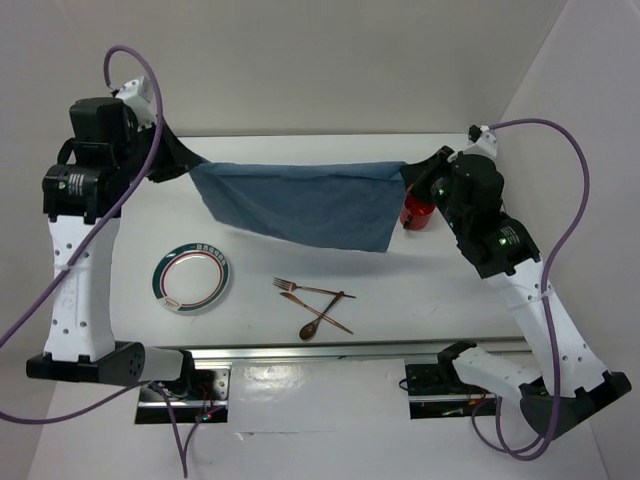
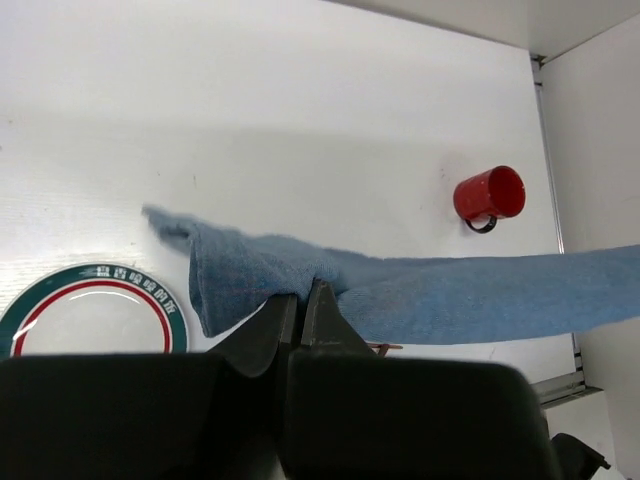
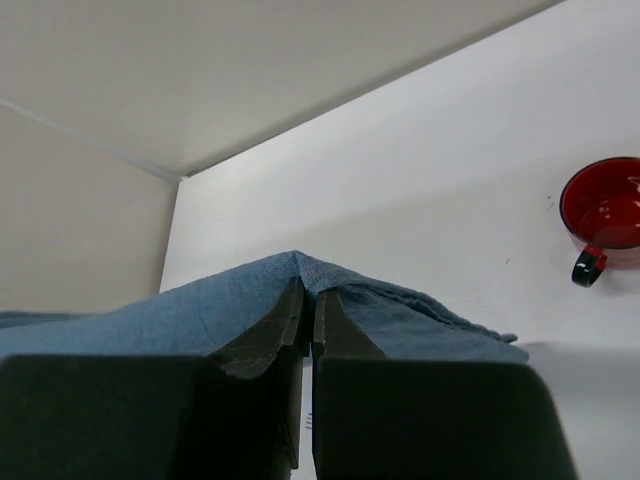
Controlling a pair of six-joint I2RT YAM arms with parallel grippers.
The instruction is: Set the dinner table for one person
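The jaws of the left gripper [image 2: 302,295] are pressed together on a fold of the blue cloth [image 2: 450,300], and a small bunch of fabric is seen above the fingertips. The jaws of the right gripper [image 3: 308,292] are clamped in the same way on the opposite end of the cloth, where the fabric is raised into a small peak. Between the two grippers the cloth is stretched wide and is hung in a sagging sheet, with the upper edge pulled nearly straight. Whether the lower edge of the cloth touches anything cannot be told.

Under the cloth the dinner table [image 1: 450,290] is spread, white and flat, enclosed by white walls behind the cloth and to both sides of it. A silver rail [image 1: 330,353] is seen along the table edge on the near side of the cloth.

A red mug [image 1: 418,213] is placed on the table just beside the right end of the cloth, close to the right gripper. A plate [image 1: 192,278] with a green and red rim is laid on the near side of the cloth, below its left part and apart from it. A copper-coloured fork [image 1: 290,287] and spoon [image 1: 309,330] are laid crossed with a third thin piece on the near side of the cloth, below its middle.
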